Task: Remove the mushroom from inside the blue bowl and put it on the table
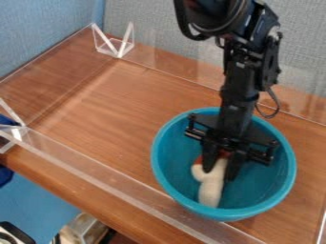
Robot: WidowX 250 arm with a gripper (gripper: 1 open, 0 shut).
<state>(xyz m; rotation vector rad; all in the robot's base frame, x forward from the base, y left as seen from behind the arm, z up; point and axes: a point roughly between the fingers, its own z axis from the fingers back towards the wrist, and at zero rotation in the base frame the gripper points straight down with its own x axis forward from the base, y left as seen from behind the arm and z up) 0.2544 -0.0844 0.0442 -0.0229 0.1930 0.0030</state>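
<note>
The blue bowl (170,162) sits on the table (109,95) at the near right, close to the front acrylic wall. My gripper (218,162) points down into the bowl and is shut on the mushroom (211,183). The mushroom's cream stem shows below the black fingers, against the bowl's inner floor. I cannot make out its cap. The black arm rises from the bowl toward the top of the view.
Low clear acrylic walls edge the table, with the front wall (90,167) just beside the bowl. A clear triangular bracket (114,43) stands at the back left corner. Bare wood lies to the left of the bowl.
</note>
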